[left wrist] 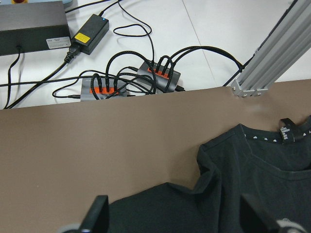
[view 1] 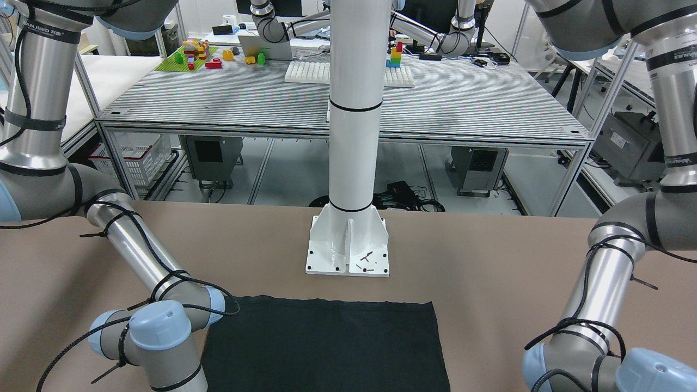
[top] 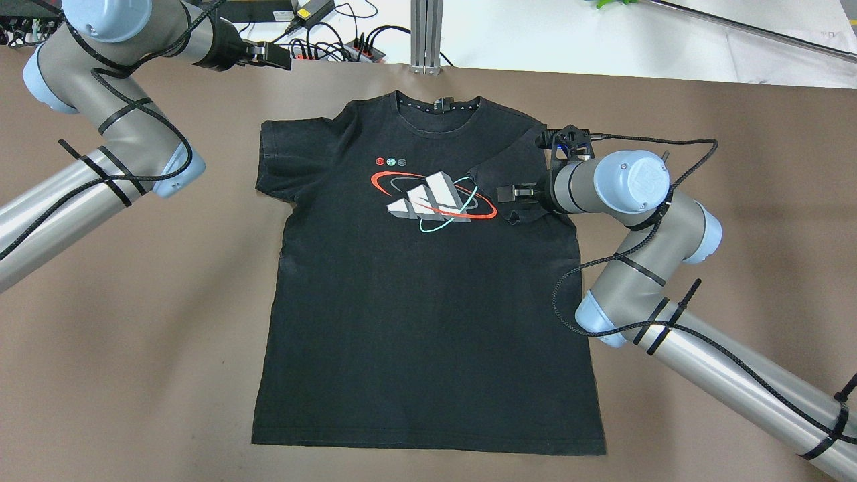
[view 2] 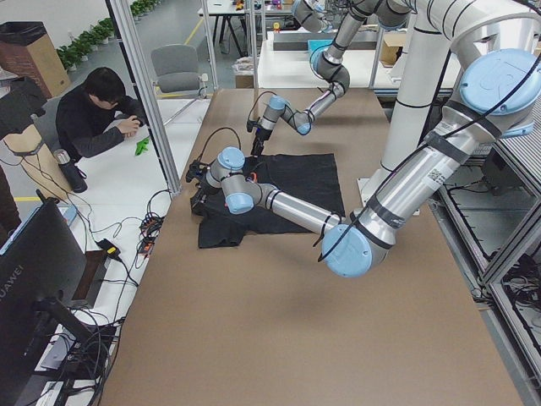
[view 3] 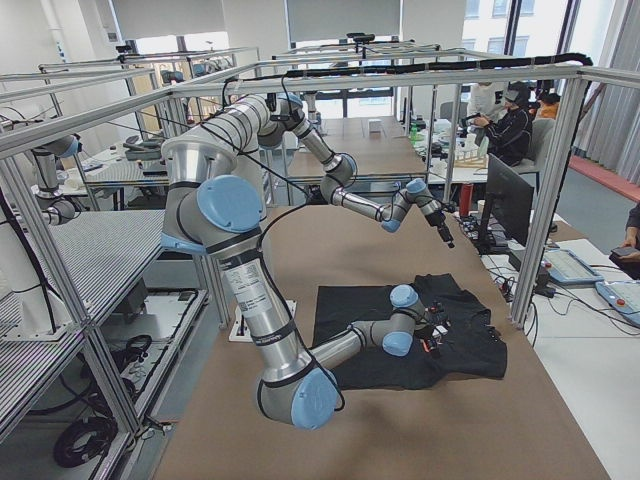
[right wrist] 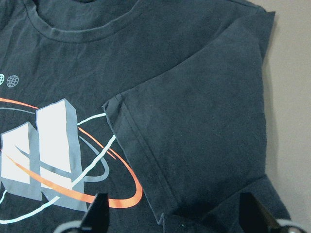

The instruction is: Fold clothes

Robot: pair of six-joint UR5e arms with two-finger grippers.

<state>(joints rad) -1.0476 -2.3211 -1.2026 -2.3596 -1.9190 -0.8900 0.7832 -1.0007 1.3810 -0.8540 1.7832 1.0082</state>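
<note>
Right gripper (top: 505, 194) spread open, empty, over the T-shirt (top: 415, 288) sleeve (right wrist: 204, 111) folded onto the chest print (right wrist: 48, 145). Left gripper (top: 281, 56) likewise open, collar (left wrist: 272, 141) ahead and below.

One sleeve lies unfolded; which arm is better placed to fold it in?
Left. The left gripper hangs open near the flat sleeve on its own side; the right gripper is over the folded sleeve and would have to reach across the T-shirt.

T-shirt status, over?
Left claw open, raised. Right claw open above folded-in sleeve. T-shirt otherwise flat. Nothing blocking the fold.
</note>
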